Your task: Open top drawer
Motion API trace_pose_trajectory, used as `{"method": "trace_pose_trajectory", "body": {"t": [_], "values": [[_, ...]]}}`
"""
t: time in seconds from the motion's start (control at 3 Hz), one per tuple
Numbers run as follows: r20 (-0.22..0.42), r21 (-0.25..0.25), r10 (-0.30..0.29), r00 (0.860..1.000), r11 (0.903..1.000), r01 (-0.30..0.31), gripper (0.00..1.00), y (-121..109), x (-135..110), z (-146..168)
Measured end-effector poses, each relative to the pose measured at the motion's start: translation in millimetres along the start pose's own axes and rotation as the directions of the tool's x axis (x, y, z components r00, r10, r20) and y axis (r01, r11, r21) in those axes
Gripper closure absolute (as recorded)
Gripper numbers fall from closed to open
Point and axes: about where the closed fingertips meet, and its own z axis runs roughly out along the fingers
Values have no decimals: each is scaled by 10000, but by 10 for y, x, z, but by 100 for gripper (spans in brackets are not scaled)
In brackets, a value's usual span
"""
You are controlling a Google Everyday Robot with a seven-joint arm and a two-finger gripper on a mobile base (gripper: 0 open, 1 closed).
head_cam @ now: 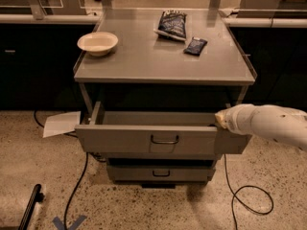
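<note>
Print on the dark packets (171, 24) unreadable. Level from the right with arm (273, 123), gripper (221, 120) at right end of pulled-out top drawer (124, 139), below desk (144, 61) front-right corner; grasp indiscernible

The gripper (221, 120) sat at the top drawer's (144, 139) right corner, its arm (273, 124) cut off by the right edge. The drawer's front hid much of its inside.

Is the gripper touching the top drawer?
Cannot tell. In the camera view the gripper sits at the right front corner of the top drawer, but the contact spot is hidden.
</note>
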Motion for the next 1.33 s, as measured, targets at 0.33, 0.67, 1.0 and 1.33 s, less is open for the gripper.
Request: {"method": "trace_pose_trajectory", "body": {"t": [0.33,0.67,1.0,1.33], "values": [[-523,-479,477,9975,9976,-502,100,112,212,-247],[-706,-704,676,9952,9949,-726,100,171,272,-399],[-1169,-1125,1295,9847,9834,-1427,100,274,501,-744],[-1358,-1431,1783,9746,9698,-1974,100,312,683,-1101]]}}
